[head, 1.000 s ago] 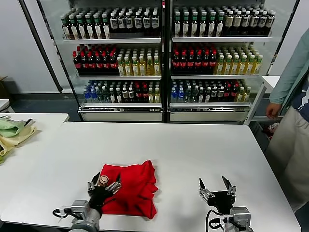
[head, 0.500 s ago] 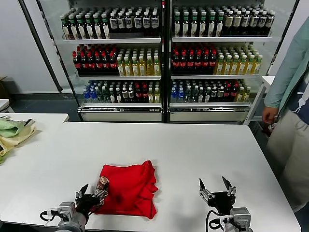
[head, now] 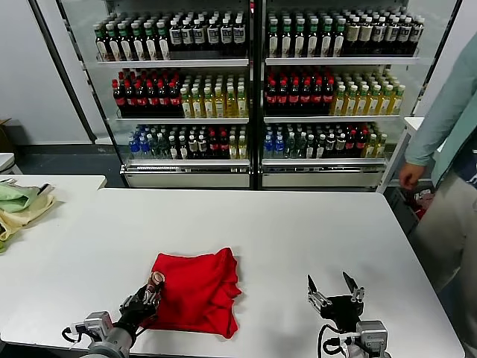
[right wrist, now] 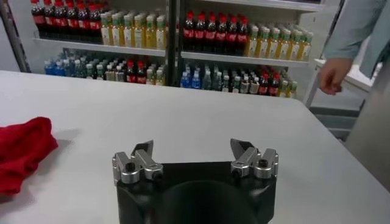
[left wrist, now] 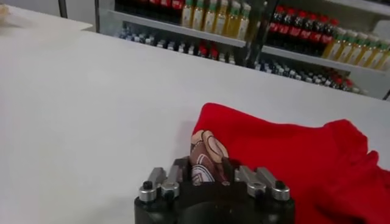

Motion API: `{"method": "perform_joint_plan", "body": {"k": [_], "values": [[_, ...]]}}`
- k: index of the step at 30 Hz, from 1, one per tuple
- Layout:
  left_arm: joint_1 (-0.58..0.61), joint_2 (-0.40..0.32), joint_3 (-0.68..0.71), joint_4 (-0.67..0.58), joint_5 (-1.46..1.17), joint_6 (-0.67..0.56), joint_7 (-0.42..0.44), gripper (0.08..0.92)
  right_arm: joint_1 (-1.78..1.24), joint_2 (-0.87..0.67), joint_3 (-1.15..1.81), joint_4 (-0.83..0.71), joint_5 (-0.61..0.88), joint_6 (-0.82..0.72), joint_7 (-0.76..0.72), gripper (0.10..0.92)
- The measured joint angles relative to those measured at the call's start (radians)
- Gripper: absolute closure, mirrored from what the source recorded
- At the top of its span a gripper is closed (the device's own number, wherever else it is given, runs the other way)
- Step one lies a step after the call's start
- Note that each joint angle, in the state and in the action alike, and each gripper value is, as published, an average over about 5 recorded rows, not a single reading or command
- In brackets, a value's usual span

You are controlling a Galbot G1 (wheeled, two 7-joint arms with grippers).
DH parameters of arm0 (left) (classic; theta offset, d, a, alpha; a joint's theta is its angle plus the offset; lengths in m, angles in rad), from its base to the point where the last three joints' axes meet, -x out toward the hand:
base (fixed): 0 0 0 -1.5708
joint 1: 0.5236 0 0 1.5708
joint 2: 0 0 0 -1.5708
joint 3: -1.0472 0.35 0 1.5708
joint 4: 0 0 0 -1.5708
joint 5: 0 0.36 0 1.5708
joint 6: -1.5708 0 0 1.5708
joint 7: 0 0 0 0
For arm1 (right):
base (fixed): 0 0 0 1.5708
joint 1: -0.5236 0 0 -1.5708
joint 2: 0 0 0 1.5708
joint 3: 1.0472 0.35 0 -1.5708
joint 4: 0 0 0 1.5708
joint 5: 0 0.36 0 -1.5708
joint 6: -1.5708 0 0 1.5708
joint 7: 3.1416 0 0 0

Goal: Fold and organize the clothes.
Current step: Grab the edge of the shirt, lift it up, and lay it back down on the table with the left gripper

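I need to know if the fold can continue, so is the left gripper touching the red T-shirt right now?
Touching. The left wrist view shows the left gripper closing on the printed edge of the red T-shirt.

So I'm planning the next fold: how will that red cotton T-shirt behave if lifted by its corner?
Probably floppy: the red cotton T-shirt lies rumpled in soft folds. Likely light, since the left gripper is closing on just its printed edge. It would probably drape and unfold.

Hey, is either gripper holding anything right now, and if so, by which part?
The left gripper is closing on the red T-shirt at its left edge, where the printed patch shows. The right gripper is open, holding nothing.
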Motion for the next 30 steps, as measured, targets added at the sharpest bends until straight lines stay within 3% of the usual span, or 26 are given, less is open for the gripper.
{"method": "perform_joint_plan", "body": {"k": [10,19,25,30], "values": [[0.014,0.007,-0.043,-0.039,-0.016,-0.013,0.024,0.859,-0.008,0.0,0.008,0.013,0.0,0.0,0.0,0.203],[0.015,0.059,-0.249,-0.155,-0.046,0.03,0.048,0.869,-0.006,-0.001,0.006,0.014,0.0,0.0,0.0,0.203],[0.013,0.124,-0.431,-0.165,-0.048,0.066,0.082,0.869,0.0,-0.003,0.004,0.012,0.002,0.0,0.0,0.203],[0.005,0.156,-0.487,-0.174,-0.026,0.085,0.101,0.869,0.004,0.003,0.001,0.007,0.002,0.001,0.0,0.203]]}}
